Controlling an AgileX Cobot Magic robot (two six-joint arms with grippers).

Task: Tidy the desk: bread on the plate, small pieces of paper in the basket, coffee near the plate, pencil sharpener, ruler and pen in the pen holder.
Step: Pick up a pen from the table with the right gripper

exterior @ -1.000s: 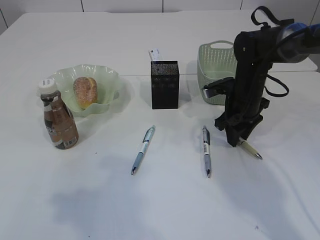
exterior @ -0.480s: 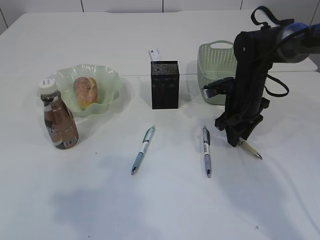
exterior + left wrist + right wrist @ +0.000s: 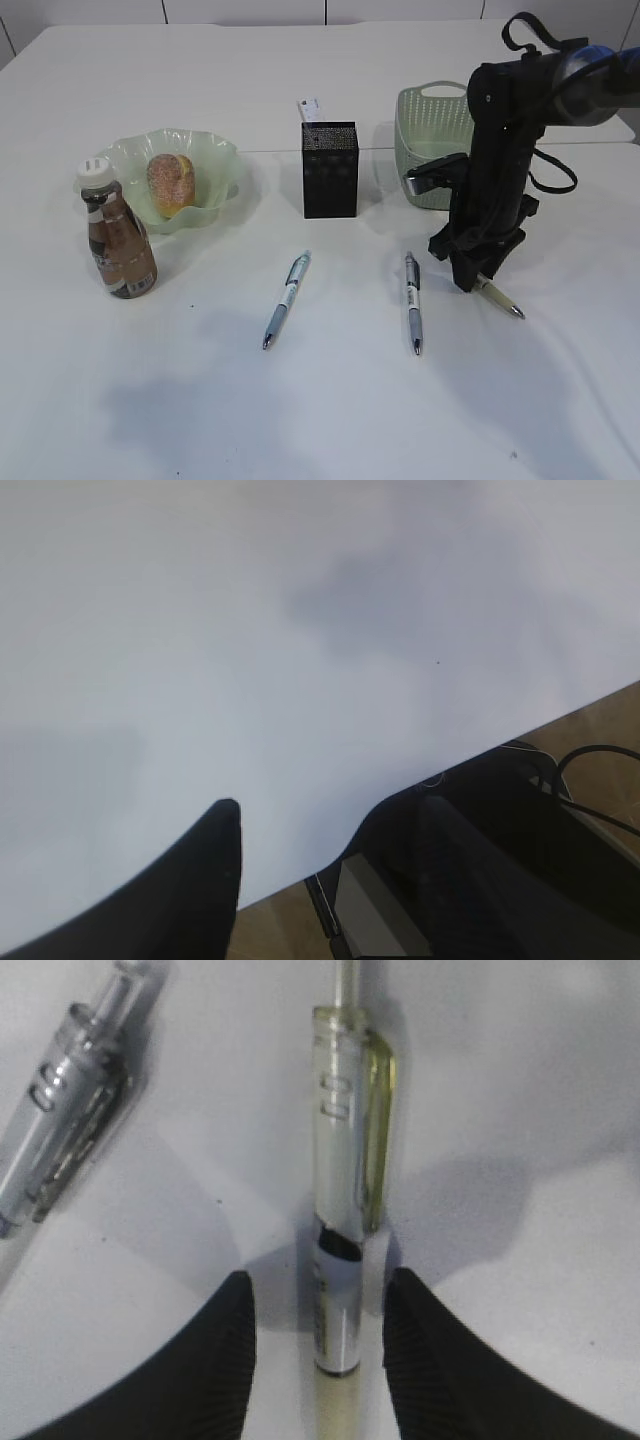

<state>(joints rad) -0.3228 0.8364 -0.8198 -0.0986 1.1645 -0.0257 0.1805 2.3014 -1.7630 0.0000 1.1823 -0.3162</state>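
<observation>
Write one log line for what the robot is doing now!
right end effector: open, straddling yellow-clip pen | pen: lying on desk | left end effector: open, idle

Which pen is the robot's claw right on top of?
The yellowish pen farthest right: it lies between the right gripper's fingers. The two bluish pens, middle and left, lie apart from it on the desk.

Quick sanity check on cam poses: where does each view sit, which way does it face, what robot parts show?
Exterior: raised in front of the desk, angled down; shows the right gripper.
Left wrist: over bare desk near its edge, floor beyond; a left gripper fingertip shows.
Right wrist: straight down, fingertips straddling the yellow-clip pen.
Shared: exterior also sees that pen.
</observation>
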